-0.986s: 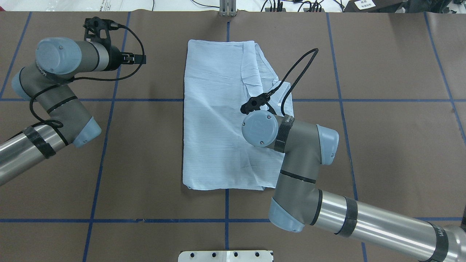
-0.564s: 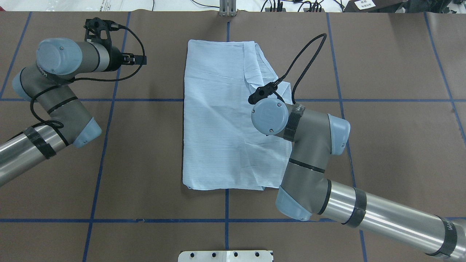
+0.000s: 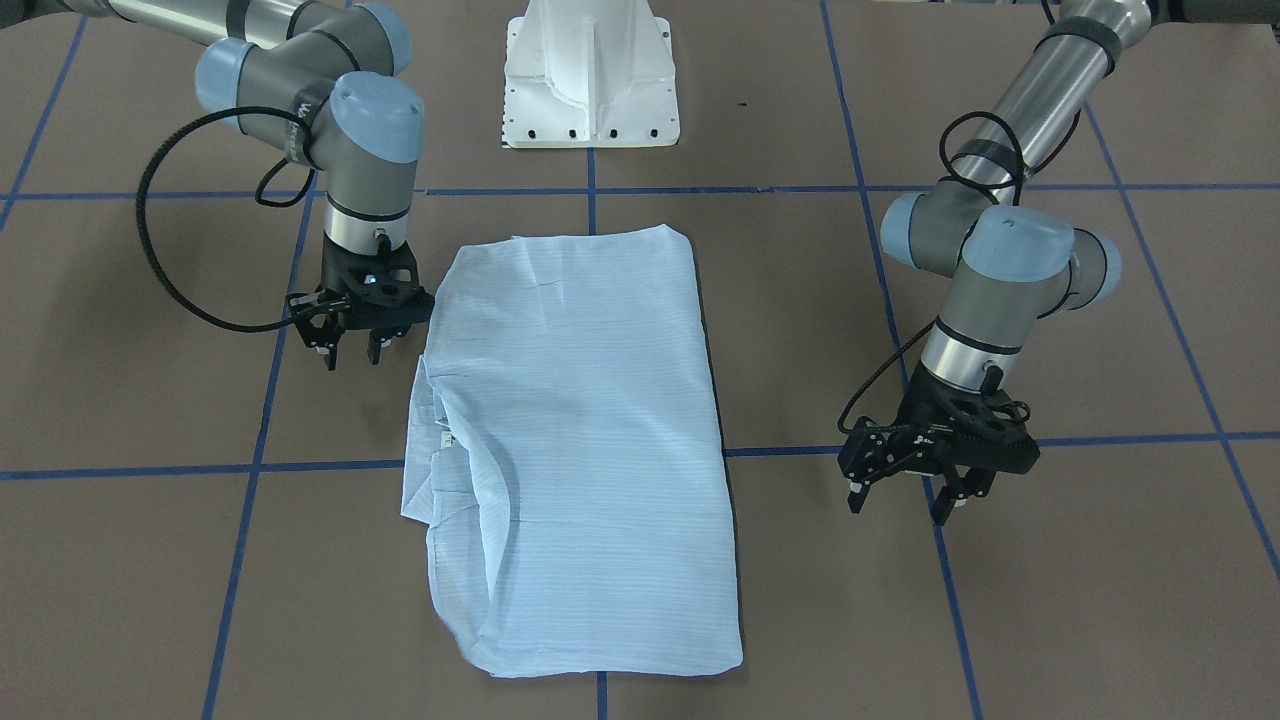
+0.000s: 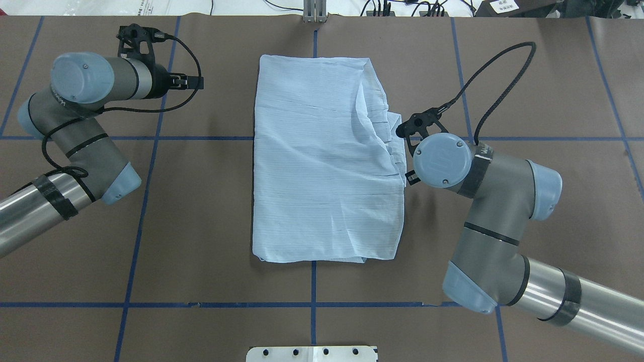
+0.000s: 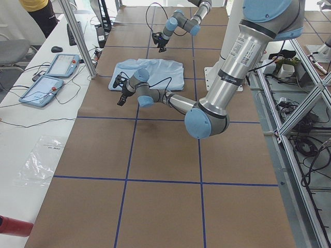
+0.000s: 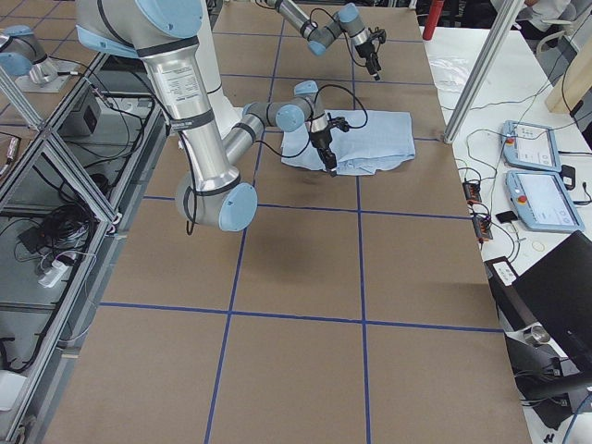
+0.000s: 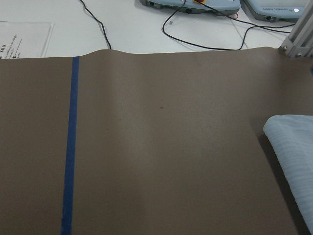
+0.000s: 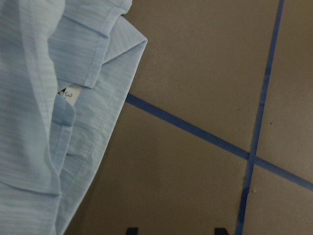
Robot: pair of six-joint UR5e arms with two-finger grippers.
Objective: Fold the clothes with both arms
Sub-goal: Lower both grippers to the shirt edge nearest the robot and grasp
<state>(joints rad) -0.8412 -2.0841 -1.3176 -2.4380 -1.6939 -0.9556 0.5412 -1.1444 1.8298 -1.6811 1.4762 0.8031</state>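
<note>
The pale blue striped shirt (image 4: pixel 322 161) lies folded into a tall rectangle at the middle of the brown table, also seen in the front view (image 3: pixel 580 440). Its collar and neck label (image 8: pixel 68 93) lie along the side towards my right arm. My right gripper (image 3: pixel 350 355) is open and empty, pointing down just beside that edge of the shirt. In the right wrist view its fingertips (image 8: pixel 132 230) stand apart over bare table. My left gripper (image 3: pixel 905 490) is open and empty, well clear of the shirt's other side. Its wrist view shows only a shirt corner (image 7: pixel 293 147).
The white pedestal base (image 3: pixel 590 80) stands at the robot's edge of the table. Blue tape lines (image 4: pixel 146 201) cross the brown cover. An aluminium post (image 4: pixel 314 12) stands at the far edge. Teach pendants (image 5: pixel 62 64) and cables lie on the white side table.
My right arm has moved from above the shirt out to its right, off the cloth. The shirt's right side now lies spread further right. The left arm has stayed still.
</note>
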